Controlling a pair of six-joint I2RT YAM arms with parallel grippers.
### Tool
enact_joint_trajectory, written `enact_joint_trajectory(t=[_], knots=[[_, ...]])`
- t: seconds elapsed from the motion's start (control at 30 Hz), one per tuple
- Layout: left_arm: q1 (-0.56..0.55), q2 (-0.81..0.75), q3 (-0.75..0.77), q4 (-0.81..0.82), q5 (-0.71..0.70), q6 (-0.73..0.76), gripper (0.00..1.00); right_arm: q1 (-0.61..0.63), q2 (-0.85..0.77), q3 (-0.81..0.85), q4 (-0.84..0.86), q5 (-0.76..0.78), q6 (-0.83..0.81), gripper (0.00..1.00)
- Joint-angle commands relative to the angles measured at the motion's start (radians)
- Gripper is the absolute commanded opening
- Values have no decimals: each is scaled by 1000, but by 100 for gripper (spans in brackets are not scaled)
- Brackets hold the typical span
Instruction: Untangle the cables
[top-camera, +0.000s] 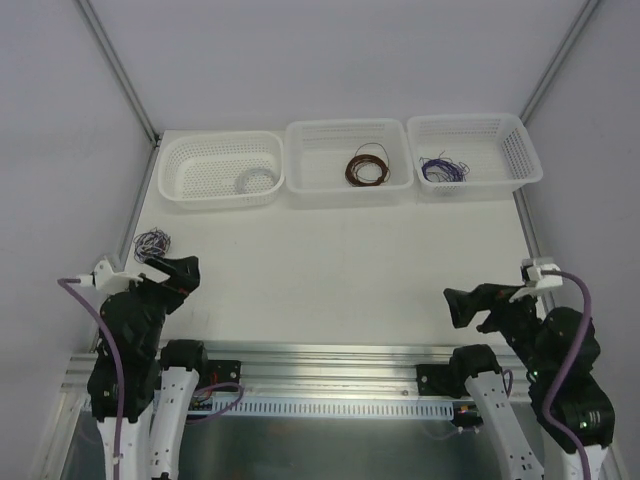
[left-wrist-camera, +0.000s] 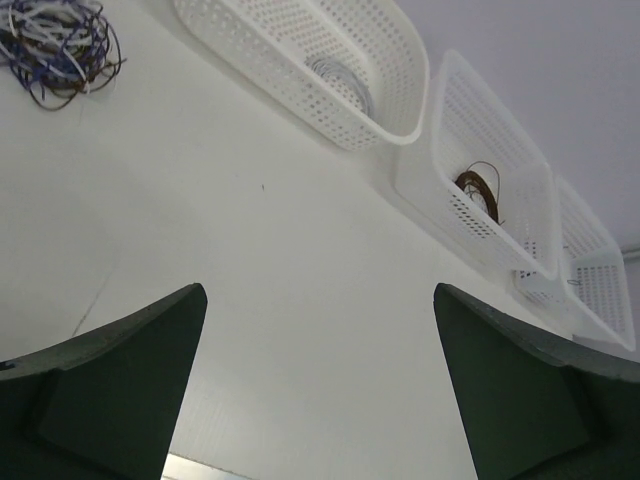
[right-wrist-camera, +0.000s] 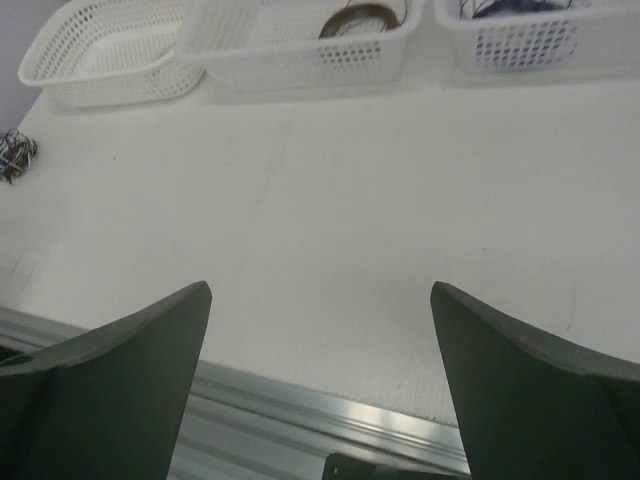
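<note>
Jaws on both sides are held apart, empty; cables (top-camera: 152, 241) lie untouched, so a first grasp seems called for.

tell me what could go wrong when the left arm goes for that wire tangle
1. The tangle lies close to the left edge of the table; a nudge from the open left gripper could push it off.
2. Its strands are very thin and loosely looped; a pinch may catch several at once and tighten the knot.

White table (top-camera: 340, 270); pale grey walls (top-camera: 330, 60); metal corner struts (top-camera: 115, 65)
</note>
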Motion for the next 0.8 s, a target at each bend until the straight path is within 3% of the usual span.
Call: enact_joint_trajectory(t=[0.0,0.17,0.43,0.6,0.77], knots=[[8,144,-27,20,-26,-190,99,-5,88,-40,-18,-110,62,97],[8,365,-28,47,-146,-259,99,-7,114,-108,9,-223,63,97],[41,651,-57,260,-244,-302,99,-5,102,-139,29,-223,74,97],[170,773,-96,398,-229,-400,99,-5,98,-173,46,-250,47,97],[282,945,-70,507,-212,-393,99,-5,80,-213,72,-289,31,97]])
